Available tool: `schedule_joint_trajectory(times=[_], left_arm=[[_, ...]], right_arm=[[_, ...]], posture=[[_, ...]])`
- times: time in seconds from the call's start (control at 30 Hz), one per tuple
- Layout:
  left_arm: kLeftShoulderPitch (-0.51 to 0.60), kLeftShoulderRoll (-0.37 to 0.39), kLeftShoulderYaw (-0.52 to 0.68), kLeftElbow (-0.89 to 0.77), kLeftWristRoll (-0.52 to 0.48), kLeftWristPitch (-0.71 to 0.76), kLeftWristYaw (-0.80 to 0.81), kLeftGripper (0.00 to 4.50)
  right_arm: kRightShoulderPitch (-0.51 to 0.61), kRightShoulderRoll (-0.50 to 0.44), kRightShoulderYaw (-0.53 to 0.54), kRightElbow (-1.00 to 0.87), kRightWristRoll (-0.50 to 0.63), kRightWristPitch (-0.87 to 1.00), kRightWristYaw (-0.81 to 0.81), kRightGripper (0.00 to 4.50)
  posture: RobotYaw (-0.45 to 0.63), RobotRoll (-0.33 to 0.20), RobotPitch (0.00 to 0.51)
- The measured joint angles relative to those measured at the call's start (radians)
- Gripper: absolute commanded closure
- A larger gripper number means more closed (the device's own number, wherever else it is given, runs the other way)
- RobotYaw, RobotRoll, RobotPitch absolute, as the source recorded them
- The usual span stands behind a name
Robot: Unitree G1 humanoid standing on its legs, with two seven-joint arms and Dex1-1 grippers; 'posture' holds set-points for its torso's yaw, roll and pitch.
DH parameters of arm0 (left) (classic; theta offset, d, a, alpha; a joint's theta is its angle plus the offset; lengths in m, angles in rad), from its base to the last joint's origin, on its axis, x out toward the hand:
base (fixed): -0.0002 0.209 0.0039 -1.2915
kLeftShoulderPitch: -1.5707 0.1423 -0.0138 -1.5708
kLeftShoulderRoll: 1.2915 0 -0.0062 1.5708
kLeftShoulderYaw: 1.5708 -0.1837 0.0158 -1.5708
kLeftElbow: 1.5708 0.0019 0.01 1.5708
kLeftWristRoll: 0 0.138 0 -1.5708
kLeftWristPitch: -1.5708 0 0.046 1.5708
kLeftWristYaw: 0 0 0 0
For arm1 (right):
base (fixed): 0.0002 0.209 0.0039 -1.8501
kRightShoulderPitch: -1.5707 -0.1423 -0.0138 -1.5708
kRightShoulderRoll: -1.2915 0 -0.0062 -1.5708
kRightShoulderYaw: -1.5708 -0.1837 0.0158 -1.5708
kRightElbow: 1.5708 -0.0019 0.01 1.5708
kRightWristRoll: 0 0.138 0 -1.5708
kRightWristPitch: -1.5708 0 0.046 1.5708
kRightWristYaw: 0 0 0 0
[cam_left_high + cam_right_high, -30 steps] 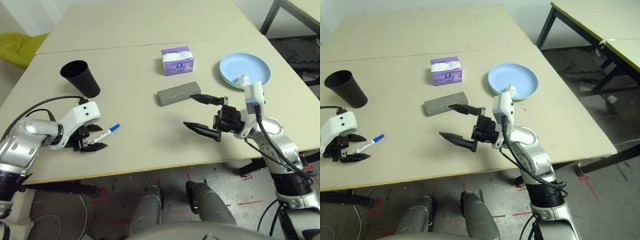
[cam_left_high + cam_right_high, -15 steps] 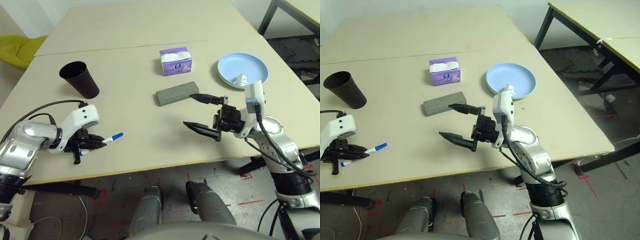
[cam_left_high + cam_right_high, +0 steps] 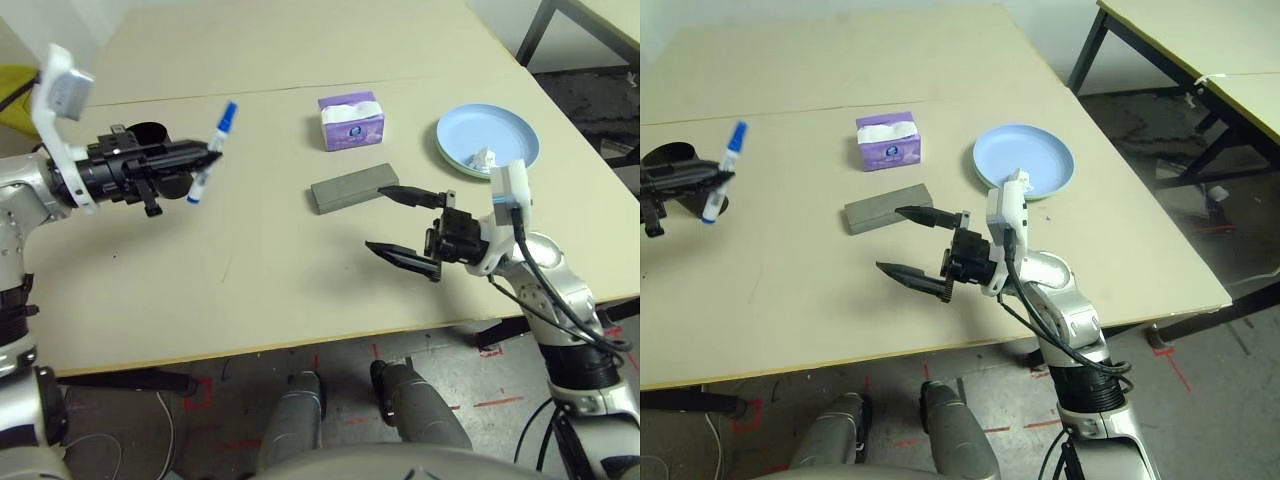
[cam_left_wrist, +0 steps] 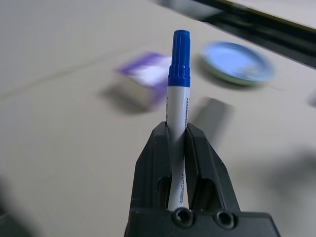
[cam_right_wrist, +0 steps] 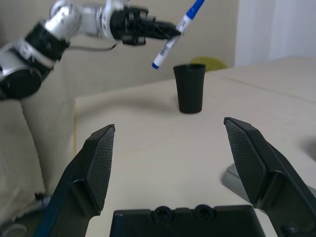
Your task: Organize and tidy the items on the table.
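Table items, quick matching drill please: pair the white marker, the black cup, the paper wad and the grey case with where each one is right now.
1 white marker with blue cap
2 black tapered cup
3 small crumpled white paper wad
4 grey oblong glasses case

A on the blue round plate
B clamped in the left gripper, off the table
C flat, beside the purple tissue pack
D upright on the table

1-B, 2-D, 3-A, 4-C

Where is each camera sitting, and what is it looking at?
Head cameras (left and right eye): on the robot's head, looking down at the table; both silver arms show, left hand holding a marker, right hand open.
Left wrist camera: on the left arm, looking along the fingers pinching the marker toward the tissue pack and blue plate.
Right wrist camera: on the right arm, looking between open fingers at the black cup.
Shared: the right wrist and head cameras both see the left hand with the marker.
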Motion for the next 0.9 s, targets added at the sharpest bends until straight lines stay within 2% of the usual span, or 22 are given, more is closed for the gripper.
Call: schedule_joint_trajectory(times=[0.17,0.37,0.9], left_arm=[[0.013,-0.021,0.015,0.053,0.101,-0.103,0.167,4.24],[-0.069,-0.038,0.013,0.165,0.186,-0.228,0.290,4.24],[-0.258,-0.106,-0.099,0.515,0.328,-0.535,0.367,4.24]], right_arm=[[-0.003,0.003,-0.008,-0.001,0.011,0.023,-0.031,0.00],[-0.012,-0.005,-0.007,0.028,-0.044,0.024,-0.069,0.00],[0.017,-0.005,0.006,0.021,-0.086,0.015,-0.076,0.00]], posture=[[-0.03,0.000,0.186],[-0.03,0.000,0.180],[-0.05,0.000,0.179]])
